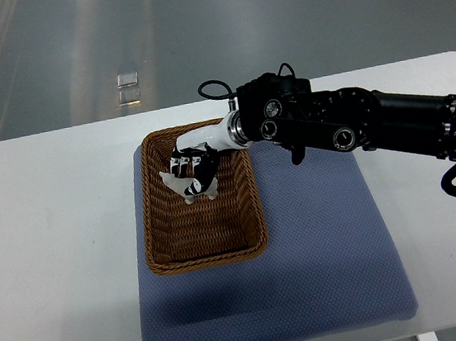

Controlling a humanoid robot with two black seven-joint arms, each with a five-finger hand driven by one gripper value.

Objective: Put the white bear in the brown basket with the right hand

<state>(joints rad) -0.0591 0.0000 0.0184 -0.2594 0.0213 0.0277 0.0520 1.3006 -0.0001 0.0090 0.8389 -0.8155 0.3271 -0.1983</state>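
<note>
Where the white table (54,242) runs out toward nine o'clock, its surface is bare; a blue mat (328,241) covers its middle. Brown basket (206,248): rectangular wicker, on the mat's left part, long axis running twelve to six o'clock. White bear (188,185): small, within the basket's upper half, at the fingertips of the right hand (196,159). Fingers: black and white, curled narrow about the bear. Right arm (356,126): black, entering from three o'clock.
</note>
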